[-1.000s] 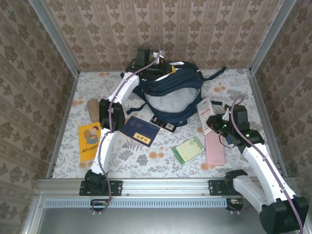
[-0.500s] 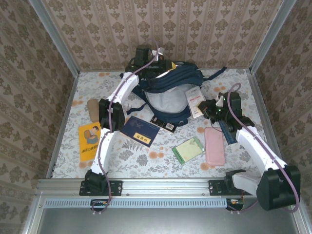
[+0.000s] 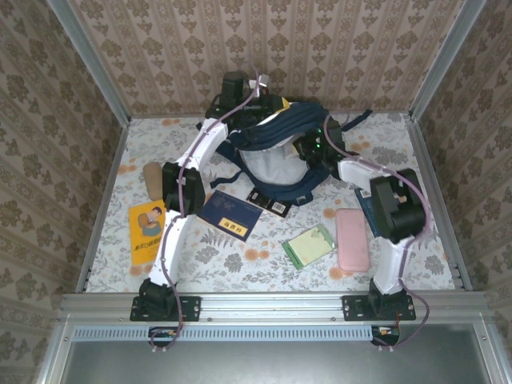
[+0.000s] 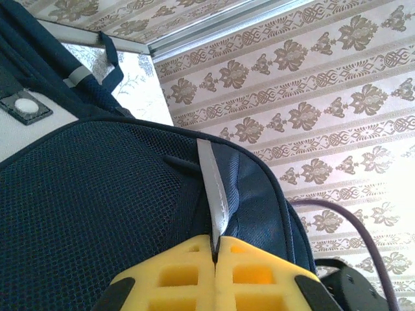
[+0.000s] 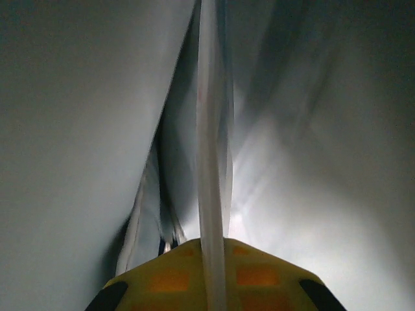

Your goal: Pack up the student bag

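The student bag (image 3: 276, 160), navy with a pale grey lining, lies open at the back middle of the table. My left gripper (image 3: 268, 108) is at its far rim, holding the upper flap up. In the left wrist view its yellow fingers (image 4: 253, 272) are shut on the bag's white reflective stripe (image 4: 213, 188). My right gripper (image 3: 310, 150) reaches into the bag's mouth from the right. Seen from the right wrist, the gripper (image 5: 213, 249) is shut on a thin white booklet (image 5: 209, 129), edge-on, with grey lining (image 5: 78, 129) all round it.
In front of the bag lie a navy booklet (image 3: 230, 214), a black flat item (image 3: 268, 202), a green notepad (image 3: 308, 246) and a pink case (image 3: 352, 239). A yellow book (image 3: 146, 231) and a tan object (image 3: 153, 178) sit at the left. Walls close in three sides.
My right arm has swung left and back from the table's right side, carrying the white booklet into the open bag. The left gripper has kept its hold on the flap.
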{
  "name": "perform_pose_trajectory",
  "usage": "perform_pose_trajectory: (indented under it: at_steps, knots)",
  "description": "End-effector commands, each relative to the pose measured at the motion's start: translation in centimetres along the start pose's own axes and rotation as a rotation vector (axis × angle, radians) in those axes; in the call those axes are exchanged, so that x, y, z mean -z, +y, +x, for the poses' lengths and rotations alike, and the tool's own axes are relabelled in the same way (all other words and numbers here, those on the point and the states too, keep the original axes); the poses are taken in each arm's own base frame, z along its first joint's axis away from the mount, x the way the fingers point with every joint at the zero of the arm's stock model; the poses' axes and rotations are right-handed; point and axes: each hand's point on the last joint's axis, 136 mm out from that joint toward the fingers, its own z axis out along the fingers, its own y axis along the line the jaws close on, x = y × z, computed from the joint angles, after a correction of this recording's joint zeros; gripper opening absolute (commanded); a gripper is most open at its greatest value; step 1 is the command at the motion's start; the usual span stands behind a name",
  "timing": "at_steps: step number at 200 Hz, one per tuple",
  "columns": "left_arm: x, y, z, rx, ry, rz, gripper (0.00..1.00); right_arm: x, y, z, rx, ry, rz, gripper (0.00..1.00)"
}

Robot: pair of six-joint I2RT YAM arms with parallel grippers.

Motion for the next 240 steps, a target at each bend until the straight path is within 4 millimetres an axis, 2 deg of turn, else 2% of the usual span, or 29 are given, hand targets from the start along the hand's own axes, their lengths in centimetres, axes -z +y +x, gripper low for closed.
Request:
perform_pose_trajectory:
  at_steps: [1, 5, 10, 17, 27, 40, 80, 112, 143, 165, 180, 182, 192, 211, 228, 229, 236, 240]
  knots:
    - [2.4, -5.7, -3.5, -0.14, -0.121, 0.078, 0.0, -2.9, 3.5, -1.8, 0.013, -0.115, -0.056, 0.04]
    - [2.4, -5.6, -3.5, -0.136, -0.122, 0.078, 0.0, -3.5, 3.3, -1.8, 0.021, -0.118, -0.038, 0.12]
    - [2.5, -5.7, -3.6, -0.136, -0.126, 0.08, 0.0, -4.2, 2.9, -1.9, 0.027, -0.119, -0.008, 0.28]
    - [2.5, -5.5, -3.8, -0.133, -0.131, 0.082, 0.0, -4.9, 2.5, -1.7, 0.039, -0.115, 0.032, 0.45]
    - [2.7, -5.3, -4.0, -0.127, -0.138, 0.078, 0.0, -5.3, 2.3, -1.6, 0.071, -0.119, 0.059, 0.54]
    - [2.9, -4.8, -4.3, -0.116, -0.147, 0.071, 0.0, -4.4, 2.3, -1.8, 0.11, -0.139, 0.09, 0.62]
    - [3.0, -3.5, -4.9, -0.096, -0.164, 0.07, 0.0, -0.1, 2.9, -1.1, 0.249, -0.119, 0.111, 0.68]
    - [3.1, -2.6, -5.5, -0.109, -0.188, 0.046, 0.0, 3.8, 3.3, 1.7, 0.398, 0.001, 0.123, 0.67]
    - [2.8, -1.1, -5.2, -0.106, -0.174, 0.019, 0.0, 9.5, 2.0, 3.6, 0.555, 0.044, 0.203, 0.65]
    - [2.0, 0.0, -4.4, -0.091, -0.148, 0.009, 0.0, 14.6, -0.2, 4.5, 0.654, 0.014, 0.313, 0.62]
    - [1.4, 0.1, -3.8, -0.093, -0.131, 0.006, 0.0, 17.9, -2.8, 4.7, 0.697, -0.008, 0.426, 0.62]
    - [1.3, 0.1, -3.6, -0.095, -0.128, 0.005, 0.0, 18.6, -2.6, 4.7, 0.7, -0.02, 0.423, 0.63]
    - [1.0, 0.3, -3.2, -0.102, -0.115, -0.009, 0.0, 21.1, -5.3, 5.0, 0.681, -0.006, 0.522, 0.65]
    - [0.4, 1.0, -2.4, -0.113, -0.097, -0.046, 0.0, 23.1, -8.4, 5.9, 0.69, 0.032, 0.584, 0.68]
    - [0.0, 2.1, -1.7, -0.105, -0.078, -0.073, 0.0, 25.1, -11.4, 5.6, 0.673, 0.015, 0.702, 0.71]
    - [0.0, 2.0, -1.7, -0.107, -0.078, -0.074, 0.0, 25.2, -11.6, 5.6, 0.671, 0.012, 0.712, 0.72]
    - [0.0, 2.6, -1.5, -0.106, -0.072, -0.094, 0.0, 26.2, -12.9, 5.2, 0.641, -0.018, 0.774, 0.94]
    - [-0.1, 2.8, -1.2, -0.106, -0.067, -0.106, 0.0, 26.6, -13.5, 5.1, 0.623, -0.029, 0.801, 0.99]
